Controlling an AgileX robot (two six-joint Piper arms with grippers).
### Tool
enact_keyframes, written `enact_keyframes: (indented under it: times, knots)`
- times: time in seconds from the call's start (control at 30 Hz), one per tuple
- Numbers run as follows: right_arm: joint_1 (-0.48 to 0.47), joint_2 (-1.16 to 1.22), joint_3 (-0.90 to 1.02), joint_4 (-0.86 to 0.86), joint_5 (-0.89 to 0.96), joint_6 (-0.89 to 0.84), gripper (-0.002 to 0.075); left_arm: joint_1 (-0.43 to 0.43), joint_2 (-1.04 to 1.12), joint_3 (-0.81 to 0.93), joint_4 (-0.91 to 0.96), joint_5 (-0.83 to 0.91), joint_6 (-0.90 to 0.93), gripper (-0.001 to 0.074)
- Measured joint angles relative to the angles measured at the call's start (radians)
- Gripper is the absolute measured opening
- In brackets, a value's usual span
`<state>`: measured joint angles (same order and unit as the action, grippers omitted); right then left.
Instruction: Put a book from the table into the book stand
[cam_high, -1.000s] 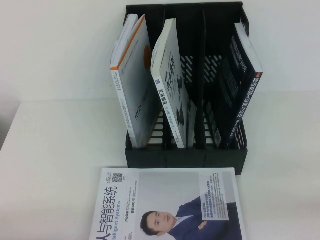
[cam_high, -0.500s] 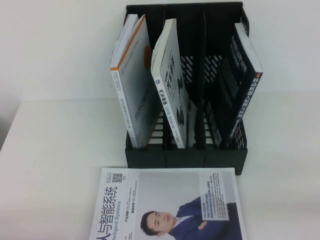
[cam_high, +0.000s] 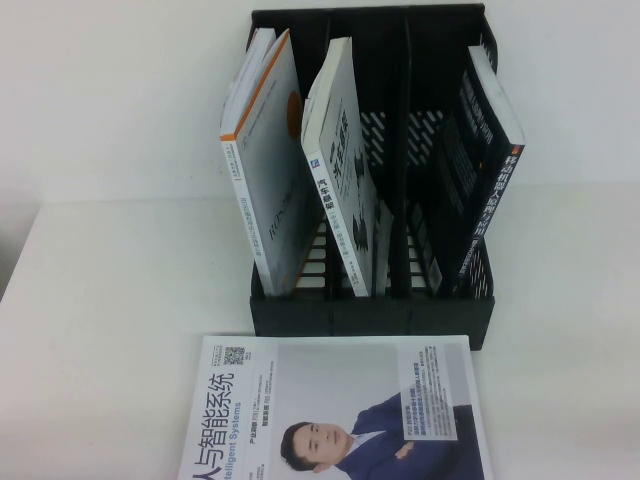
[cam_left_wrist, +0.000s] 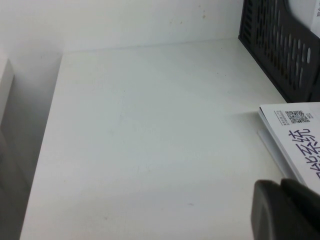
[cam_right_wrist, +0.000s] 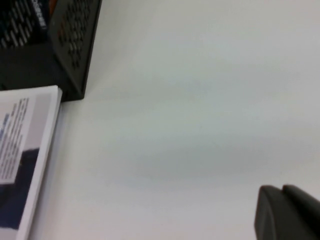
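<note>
A white magazine-like book (cam_high: 335, 410) with a man's portrait lies flat at the table's front edge, just before the black book stand (cam_high: 370, 315). The stand holds three upright leaning books: a white and orange one (cam_high: 270, 170), a white one (cam_high: 340, 170) and a dark one (cam_high: 485, 170). Neither gripper shows in the high view. My left gripper (cam_left_wrist: 281, 186) hovers over bare table by the book's corner (cam_left_wrist: 295, 130), fingers together and empty. My right gripper (cam_right_wrist: 282, 192) hovers over bare table to the right of the book (cam_right_wrist: 22, 155), fingers together and empty.
The white table (cam_high: 110, 330) meets a white wall behind the stand. The table's left edge drops off in the left wrist view (cam_left_wrist: 45, 135). The stand's side shows in the left wrist view (cam_left_wrist: 280, 45) and in the right wrist view (cam_right_wrist: 70, 45).
</note>
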<state>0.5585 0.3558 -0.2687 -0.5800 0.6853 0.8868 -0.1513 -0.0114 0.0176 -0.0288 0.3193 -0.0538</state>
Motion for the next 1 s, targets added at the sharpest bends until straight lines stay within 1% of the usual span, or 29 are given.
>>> enact_keyframes:
  times: [0.13, 0.23, 0.33, 0.5, 0.6, 0.67, 0.77, 0.9, 1.0]
  knots:
    - [-0.074, -0.082, 0.032, 0.049, -0.011, 0.016, -0.0002, 0.000, 0.000, 0.000, 0.000, 0.000, 0.000, -0.0002]
    - [-0.164, -0.178, 0.047, 0.091, -0.063, -0.053, -0.0002, 0.000, 0.000, 0.000, 0.000, 0.000, 0.000, -0.0002]
    - [-0.257, -0.259, 0.056, 0.147, -0.152, -0.234, -0.0002, 0.000, 0.000, 0.000, 0.000, 0.000, 0.000, -0.0002]
    - [-0.444, -0.311, 0.066, 0.376, -0.217, -0.652, -0.0002, 0.000, 0.000, 0.000, 0.000, 0.000, 0.000, -0.0002]
    - [-0.540, -0.313, 0.111, 0.492, -0.283, -0.849, -0.0002, 0.000, 0.000, 0.000, 0.000, 0.000, 0.000, -0.0002]
    - [-0.564, -0.313, 0.150, 0.529, -0.334, -0.921, -0.0002, 0.000, 0.000, 0.000, 0.000, 0.000, 0.000, -0.0002]
    - [-0.569, -0.313, 0.211, 0.547, -0.395, -0.953, -0.0002, 0.000, 0.000, 0.000, 0.000, 0.000, 0.000, -0.0002]
    - [-0.569, -0.315, 0.284, 0.551, -0.412, -0.949, -0.0002, 0.000, 0.000, 0.000, 0.000, 0.000, 0.000, -0.0002]
    - [-0.569, -0.316, 0.296, 0.555, -0.395, -0.914, -0.0002, 0.000, 0.000, 0.000, 0.000, 0.000, 0.000, -0.0002]
